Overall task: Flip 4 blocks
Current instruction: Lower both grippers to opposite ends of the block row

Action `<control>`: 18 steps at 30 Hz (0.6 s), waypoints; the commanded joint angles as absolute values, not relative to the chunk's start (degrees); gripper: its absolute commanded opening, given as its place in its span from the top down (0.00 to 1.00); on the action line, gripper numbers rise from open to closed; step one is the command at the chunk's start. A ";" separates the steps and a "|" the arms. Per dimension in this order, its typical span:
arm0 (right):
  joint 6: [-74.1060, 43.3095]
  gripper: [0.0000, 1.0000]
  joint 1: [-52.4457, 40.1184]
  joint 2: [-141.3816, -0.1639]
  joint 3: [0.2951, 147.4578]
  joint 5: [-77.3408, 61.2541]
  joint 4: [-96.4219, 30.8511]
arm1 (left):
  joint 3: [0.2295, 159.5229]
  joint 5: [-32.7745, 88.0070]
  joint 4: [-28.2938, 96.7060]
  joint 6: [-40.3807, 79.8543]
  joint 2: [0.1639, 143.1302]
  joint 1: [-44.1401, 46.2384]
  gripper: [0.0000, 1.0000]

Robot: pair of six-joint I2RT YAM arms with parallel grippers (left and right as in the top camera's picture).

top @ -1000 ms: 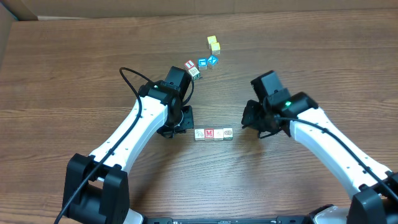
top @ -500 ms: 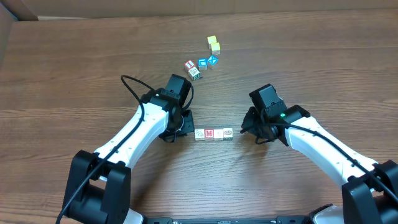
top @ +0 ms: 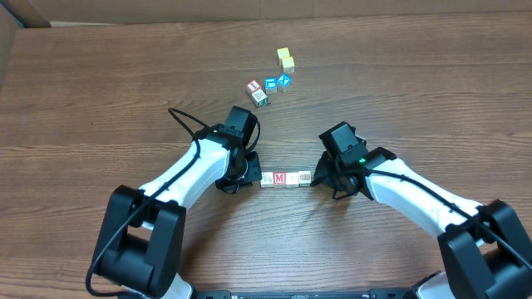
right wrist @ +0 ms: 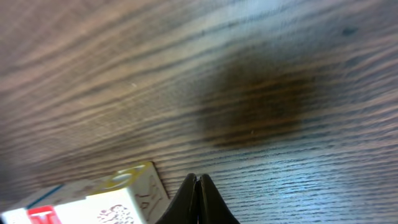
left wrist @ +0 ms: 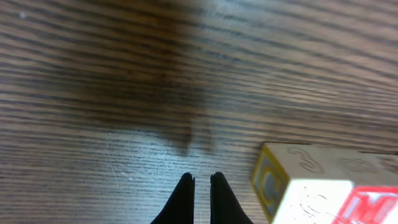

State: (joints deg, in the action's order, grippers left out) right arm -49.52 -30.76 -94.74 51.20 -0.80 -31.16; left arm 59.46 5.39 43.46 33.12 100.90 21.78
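The left fingers [left wrist: 186,194] are drawn together with only a sliver of bench between their tips, and they hold nothing. They point down at the bench [top: 100,100] just beside the left end of the row of blocks [top: 285,178]. In the left wrist view the nearest block stands a little apart from the tips.

The right fingers [right wrist: 196,186] are pressed fully together and are likewise empty. Their tips sit low over the bench just beside the right end of the same row. Whether they touch the end block cannot be told.

The row lies near the middle of the bench, between the two arms, its blocks side by side and touching. They are pale wooden cubes. The second from the left is the block with the red M [top: 279,178], and the block with the green print [top: 305,177] is at the right end. Up close, the left end block [left wrist: 272,182] has a yellow-bordered side face and an embossed pale top.

Well apart, farther up the bench, lie a loose cluster of blocks [top: 268,86] with red and blue borders and two yellow cubes [top: 285,58].
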 commanded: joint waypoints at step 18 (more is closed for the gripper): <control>-50.87 0.96 -30.79 -95.39 50.96 1.67 -28.18 | 59.07 9.10 43.22 32.75 101.95 21.89 0.96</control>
